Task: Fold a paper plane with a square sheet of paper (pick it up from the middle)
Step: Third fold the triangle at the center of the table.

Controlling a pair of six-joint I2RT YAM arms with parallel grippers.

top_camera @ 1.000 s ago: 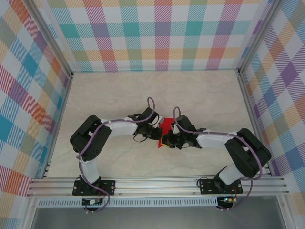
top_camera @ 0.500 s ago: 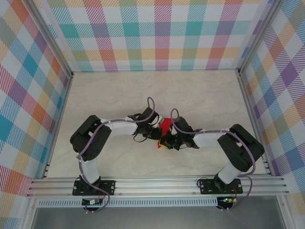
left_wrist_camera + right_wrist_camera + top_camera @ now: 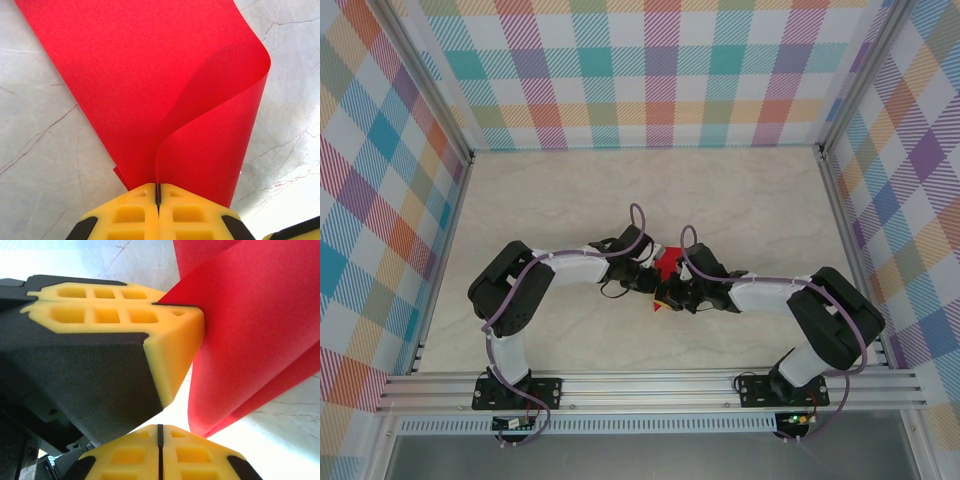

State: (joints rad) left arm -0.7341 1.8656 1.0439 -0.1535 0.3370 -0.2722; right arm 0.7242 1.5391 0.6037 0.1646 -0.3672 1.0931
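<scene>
Plain bright red across the thin square sheet of paper (image 3: 165,90), no print anywhere, and the ribbed foam pads (image 3: 130,212) of the left gripper (image 3: 157,192) come up strong yellow over black. The smooth tabletop (image 3: 40,150) is cream-white with thin grey marble veins. The flat panel walls (image 3: 650,80) run a pastel plaid of teal, orange, purple, pink and yellow, while the left arm (image 3: 570,268) and right arm (image 3: 760,292) are white and black with lilac cables.

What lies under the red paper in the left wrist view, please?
Pale marbled table shows around the paper, pinched in the left hand. The stretch directly beneath the curled sheet is covered, so nothing there can be told.
</scene>
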